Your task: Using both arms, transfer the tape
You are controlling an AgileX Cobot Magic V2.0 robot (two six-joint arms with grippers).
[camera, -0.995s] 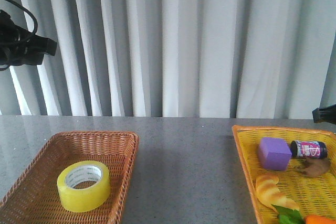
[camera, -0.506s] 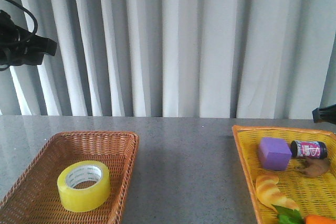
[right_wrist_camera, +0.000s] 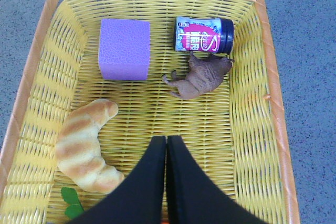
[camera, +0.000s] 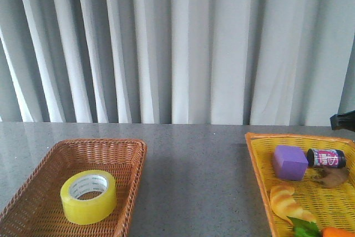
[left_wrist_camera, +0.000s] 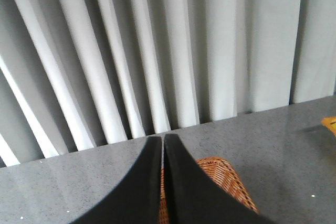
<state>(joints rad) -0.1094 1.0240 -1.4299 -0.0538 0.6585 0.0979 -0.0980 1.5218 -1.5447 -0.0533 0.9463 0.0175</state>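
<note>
Tape (camera: 89, 196) lies in brown basket (camera: 127, 154); left gripper (left_wrist_camera: 163, 153) and right gripper (right_wrist_camera: 166, 153) both closed and empty.

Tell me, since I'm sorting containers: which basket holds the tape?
The brown basket on the left holds the tape; the yellow basket holds toys.

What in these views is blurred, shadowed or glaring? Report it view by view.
Front view: soft overall, faint shadow beside the brown basket, no harsh glare. Left wrist view: the closed left fingers are a dark, featureless silhouette. Right wrist view: sharpest, with the yellow basket evenly lit.
</note>
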